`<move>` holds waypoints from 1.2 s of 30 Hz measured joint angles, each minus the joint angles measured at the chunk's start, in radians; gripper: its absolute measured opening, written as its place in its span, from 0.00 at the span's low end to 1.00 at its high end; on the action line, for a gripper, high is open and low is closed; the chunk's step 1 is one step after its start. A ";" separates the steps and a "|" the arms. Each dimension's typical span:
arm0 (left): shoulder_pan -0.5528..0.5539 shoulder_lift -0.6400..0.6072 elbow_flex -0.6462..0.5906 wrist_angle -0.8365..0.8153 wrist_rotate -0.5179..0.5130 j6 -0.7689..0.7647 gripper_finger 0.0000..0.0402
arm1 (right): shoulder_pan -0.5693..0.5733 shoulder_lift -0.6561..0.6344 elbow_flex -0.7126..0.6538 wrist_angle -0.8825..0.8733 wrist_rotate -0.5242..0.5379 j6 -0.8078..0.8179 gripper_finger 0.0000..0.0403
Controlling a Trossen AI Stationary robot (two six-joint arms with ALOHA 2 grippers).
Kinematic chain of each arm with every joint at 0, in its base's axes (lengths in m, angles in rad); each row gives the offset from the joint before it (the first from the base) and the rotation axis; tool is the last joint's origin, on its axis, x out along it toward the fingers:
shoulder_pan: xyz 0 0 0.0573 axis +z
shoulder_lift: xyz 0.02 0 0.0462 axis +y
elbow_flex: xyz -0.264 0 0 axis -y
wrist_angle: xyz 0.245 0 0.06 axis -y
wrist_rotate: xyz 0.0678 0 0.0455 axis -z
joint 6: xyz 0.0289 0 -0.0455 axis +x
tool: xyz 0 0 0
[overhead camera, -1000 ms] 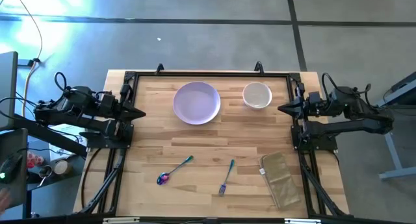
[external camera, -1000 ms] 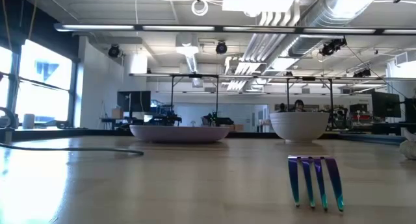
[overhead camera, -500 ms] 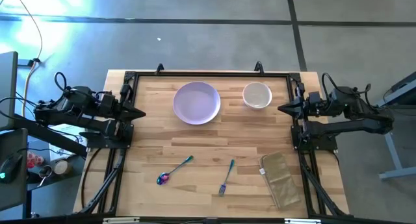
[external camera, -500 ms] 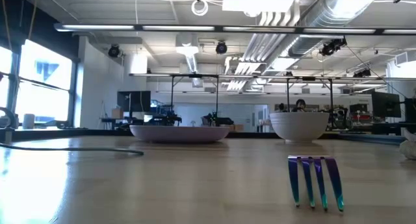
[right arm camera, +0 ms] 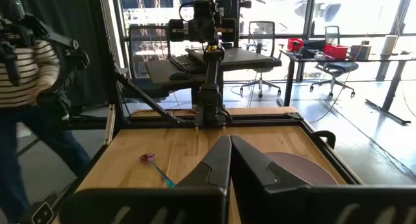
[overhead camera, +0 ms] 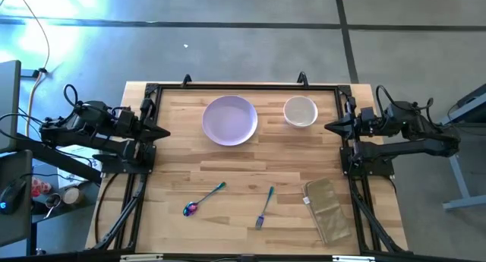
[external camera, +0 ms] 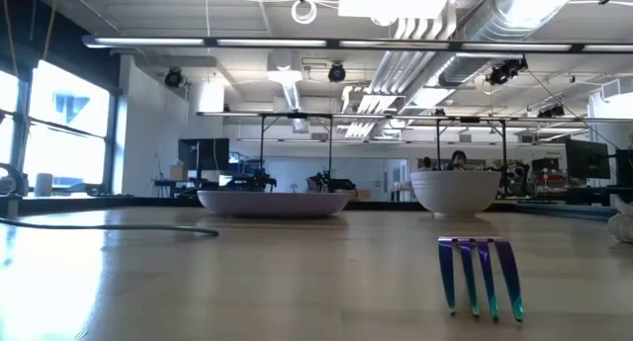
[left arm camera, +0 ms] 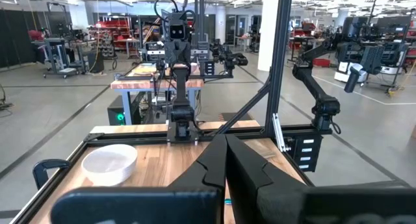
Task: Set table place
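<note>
Pale wood planks make up the surface [overhead camera: 243, 159], and our pieces lie scattered, nothing arranged yet. Plate [overhead camera: 229, 119] and bowl [overhead camera: 301, 111] sit side by side at the far edge. Spoon [overhead camera: 203, 199] and fork [overhead camera: 265, 207] lie apart near the front, each slanting, heads toward the near-left. Left claw [overhead camera: 162, 131] and right claw [overhead camera: 330, 127] are parked at the sides, both closed and empty, judging by the wrist views.
</note>
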 joint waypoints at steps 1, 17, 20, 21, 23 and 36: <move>0.000 0.000 0.000 0.000 0.000 0.000 0.00 | 0.000 0.000 0.000 0.000 0.000 0.000 0.00; 0.000 0.000 0.000 0.000 0.000 0.000 0.00 | 0.000 0.000 0.000 0.000 0.000 0.000 0.00; 0.000 0.000 0.000 0.000 0.000 0.000 0.00 | 0.000 0.000 0.000 0.000 0.000 0.000 0.00; 0.000 0.000 0.000 0.000 0.000 0.000 0.00 | 0.000 0.000 0.000 0.000 0.000 0.000 0.00; 0.000 0.000 0.000 0.000 0.000 0.000 0.00 | 0.000 0.000 0.000 0.000 0.000 0.000 0.00; 0.000 0.005 0.000 0.035 -0.009 -0.116 0.00 | 0.000 0.000 0.000 0.000 0.000 0.000 0.00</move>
